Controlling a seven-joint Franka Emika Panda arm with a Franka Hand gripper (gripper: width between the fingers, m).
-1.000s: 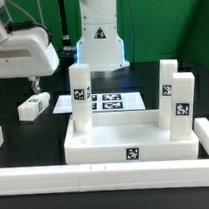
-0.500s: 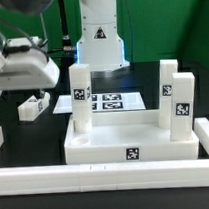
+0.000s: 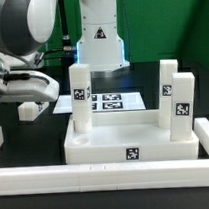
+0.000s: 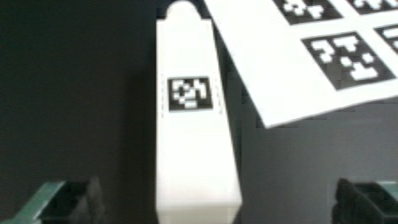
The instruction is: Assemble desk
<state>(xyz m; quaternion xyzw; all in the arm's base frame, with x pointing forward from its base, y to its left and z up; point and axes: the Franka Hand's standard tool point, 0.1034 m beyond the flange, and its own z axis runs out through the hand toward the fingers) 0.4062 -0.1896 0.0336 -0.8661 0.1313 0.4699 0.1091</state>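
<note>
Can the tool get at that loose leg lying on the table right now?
Probably yes: the tool hangs above the leg block, open fingers either side, nothing lying over it; the marker board sits beside it.

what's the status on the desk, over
Gripper open, straddling a loose leg lying flat, not touching. Tabletop carries three upright legs. Marker board beside the loose leg, clear of the fingers.

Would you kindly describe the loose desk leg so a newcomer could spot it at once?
Find the big white tabletop with upright legs. To the exterior view's left of it, one leg block lies on the dark table. It alone lies flat, unattached.
</note>
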